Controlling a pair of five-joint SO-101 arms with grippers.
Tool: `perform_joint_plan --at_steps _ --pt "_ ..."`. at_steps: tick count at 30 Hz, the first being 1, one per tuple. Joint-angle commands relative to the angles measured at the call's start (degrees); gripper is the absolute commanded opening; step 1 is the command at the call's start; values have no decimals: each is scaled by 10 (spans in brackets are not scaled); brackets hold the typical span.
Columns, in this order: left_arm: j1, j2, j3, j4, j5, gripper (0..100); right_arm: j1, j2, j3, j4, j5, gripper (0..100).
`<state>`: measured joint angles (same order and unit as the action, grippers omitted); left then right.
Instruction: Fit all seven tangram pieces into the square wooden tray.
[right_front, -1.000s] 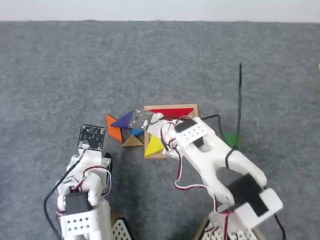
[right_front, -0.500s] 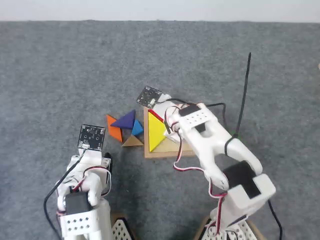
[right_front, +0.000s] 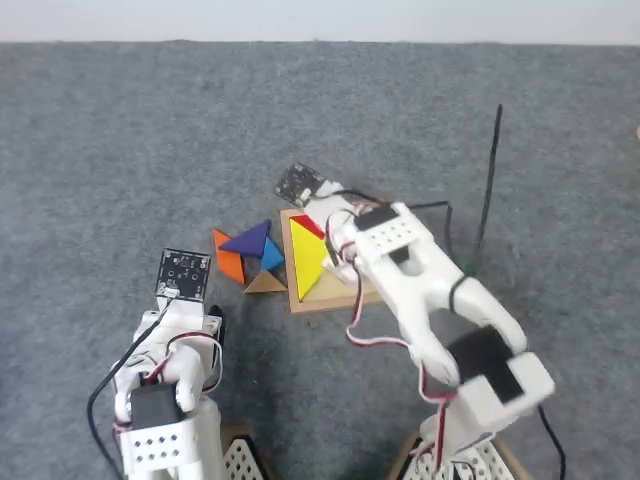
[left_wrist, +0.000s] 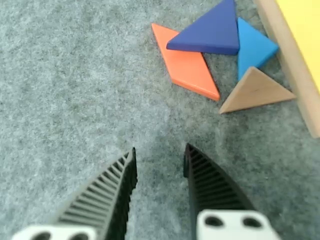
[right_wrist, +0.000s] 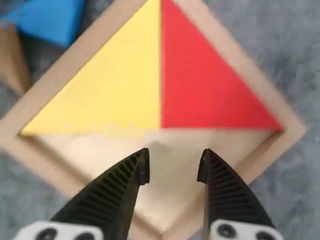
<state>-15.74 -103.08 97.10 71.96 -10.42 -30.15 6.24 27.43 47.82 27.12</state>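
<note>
Centreward in tray (right_front: 325, 298), yellow triangle (right_front: 305, 258) apex

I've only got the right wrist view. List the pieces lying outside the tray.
Observer: Five lie on the carpet beside the tray: orange parallelogram, dark blue triangle, light blue triangle, wooden triangle, green piece.
Operator: Give me the left pincer's state.
Observer: The left pincer is open, above bare carpet, short of the orange parallelogram.
Operator: Say how the dark blue one lies.
Observer: It seems to rest partly on the orange parallelogram and the light blue triangle.
</note>
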Motion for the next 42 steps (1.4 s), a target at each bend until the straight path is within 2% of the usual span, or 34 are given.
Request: perform_joint_plan --at_steps 1,15,21,24,27,32,36,39,42 --pt "2 -9 -6 4 4 148 -11 -90 73 7 -11 183" --pt "2 -9 -6 4 4 148 -12 -113 146 29 -17 183" --pt "2 -9 -6 4 4 148 -7 -227 148 78 -51 184" --pt "2 -9 -6 4 4 148 27 -294 149 124 -72 186" --pt "2 -9 -6 4 4 148 108 -325 149 153 -72 186" --pt "2 -9 -6 4 4 148 236 -297 149 153 -14 186" --pt "2 -9 -6 4 4 148 233 -272 149 152 24 184" --pt "2 -9 -6 4 4 148 211 -269 149 152 -15 171" --pt "2 -9 -6 4 4 148 223 -269 156 152 -59 69"
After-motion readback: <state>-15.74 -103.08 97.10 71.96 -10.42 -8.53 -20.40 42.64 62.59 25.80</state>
